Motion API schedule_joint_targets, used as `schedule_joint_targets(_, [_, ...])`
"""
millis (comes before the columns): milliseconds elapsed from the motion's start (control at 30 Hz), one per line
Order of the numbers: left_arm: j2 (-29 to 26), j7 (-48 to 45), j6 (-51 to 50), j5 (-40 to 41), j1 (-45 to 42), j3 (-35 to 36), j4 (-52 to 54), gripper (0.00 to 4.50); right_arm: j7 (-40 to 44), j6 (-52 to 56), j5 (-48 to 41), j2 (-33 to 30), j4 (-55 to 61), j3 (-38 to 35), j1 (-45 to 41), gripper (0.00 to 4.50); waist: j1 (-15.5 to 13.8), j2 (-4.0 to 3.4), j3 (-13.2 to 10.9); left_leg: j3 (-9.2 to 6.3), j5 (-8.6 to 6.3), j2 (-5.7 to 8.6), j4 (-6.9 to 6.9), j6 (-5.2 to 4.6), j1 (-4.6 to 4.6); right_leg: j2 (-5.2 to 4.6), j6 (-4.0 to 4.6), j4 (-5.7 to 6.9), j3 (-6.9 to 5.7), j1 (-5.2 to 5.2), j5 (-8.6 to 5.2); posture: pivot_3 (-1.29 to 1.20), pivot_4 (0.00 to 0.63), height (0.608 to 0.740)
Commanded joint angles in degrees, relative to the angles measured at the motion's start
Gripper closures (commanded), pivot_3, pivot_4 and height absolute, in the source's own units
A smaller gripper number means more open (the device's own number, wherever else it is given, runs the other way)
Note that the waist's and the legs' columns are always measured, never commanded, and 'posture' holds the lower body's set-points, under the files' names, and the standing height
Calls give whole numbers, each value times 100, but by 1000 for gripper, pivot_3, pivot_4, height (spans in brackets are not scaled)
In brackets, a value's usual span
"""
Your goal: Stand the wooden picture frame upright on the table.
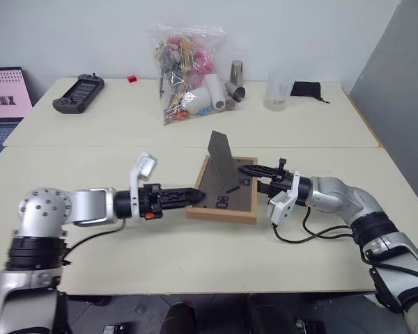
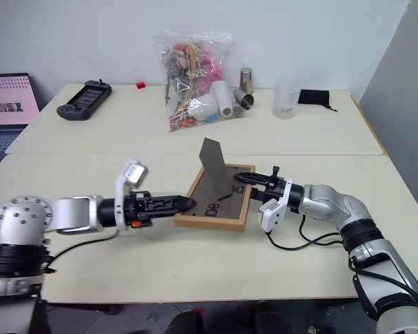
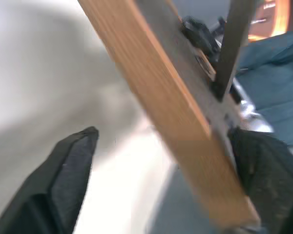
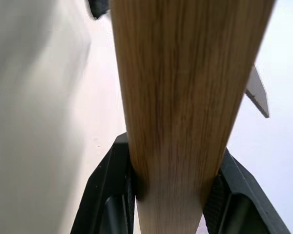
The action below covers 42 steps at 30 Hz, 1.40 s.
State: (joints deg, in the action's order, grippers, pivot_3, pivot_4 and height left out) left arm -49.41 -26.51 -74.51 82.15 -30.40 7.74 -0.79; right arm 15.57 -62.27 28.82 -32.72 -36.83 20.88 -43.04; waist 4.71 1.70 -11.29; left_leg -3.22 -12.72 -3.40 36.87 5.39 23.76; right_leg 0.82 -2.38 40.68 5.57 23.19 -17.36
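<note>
Right wrist view: right hand (image 4: pixel 172 195) clamps wooden picture frame (image 4: pixel 185 97).

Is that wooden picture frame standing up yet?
Not yet. The wooden picture frame lies back-up near the table, its fold-out stand raised; the right gripper clamps one edge.

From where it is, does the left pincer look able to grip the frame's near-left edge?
Probably yes. The open left pincer already straddles that edge of the wooden picture frame, with nothing between; the right pincer clamps the opposite edge.

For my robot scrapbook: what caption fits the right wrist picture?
Right gripper pinching the wooden picture frame edge between both fingers, above the table.
</note>
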Motion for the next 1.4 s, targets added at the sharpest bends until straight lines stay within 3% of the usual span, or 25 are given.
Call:
schedule_joint_targets(33, [-166,-20,1333,-1769,112,-145,893,0,1922,1909,-2868,307,850,-105,291,3155,-9,0,0,0,0,-2,0,-1,0,0,0,-5,-2,-5,0,0,150,740])
schedule_joint_targets(167, [-192,-160,2340,-3054,695,-435,1954,0,3194,4263,-4570,548,1924,-270,472,3155,-10,-2,-1,3,0,-8,-2,0,2,-1,0,-6,0,-2,0,0,150,740])
schedule_joint_targets(300, [-42,-241,3131,-3837,1175,-365,2447,0,3509,7037,-5844,799,2318,-627,132,3155,-38,-2,-1,2,-9,-11,-3,-15,2,3,2,-6,-3,0,-1,0,150,740])
schedule_joint_targets(433, [225,-240,3518,-4128,1359,-140,2450,0,3708,8304,-6199,1012,2219,-858,-124,3155,-93,-3,-1,3,-12,-10,0,-21,2,6,2,-4,-3,2,-1,0,150,740])
schedule_joint_targets(733, [480,-432,3590,-4386,1349,5,2184,0,4068,7948,-5476,1839,-91,-1119,-649,3155,-130,-2,-1,9,-16,-10,-8,-26,10,8,1,-28,-3,4,-1,0,150,740])
schedule_joint_targets(1067, [630,-634,3587,-4636,1182,-92,2011,0,4094,8126,-5256,2070,-424,-1537,-640,3155,-139,-2,-1,8,-16,-11,-8,-26,10,8,0,-27,-6,4,0,0,150,740])
schedule_joint_targets(1400, [754,-794,3613,-4861,1026,-148,1810,0,4153,8228,-5063,1946,135,-1600,-251,976,-140,-2,-1,8,-16,-11,-9,-25,11,8,0,-27,-6,4,0,0,150,740])
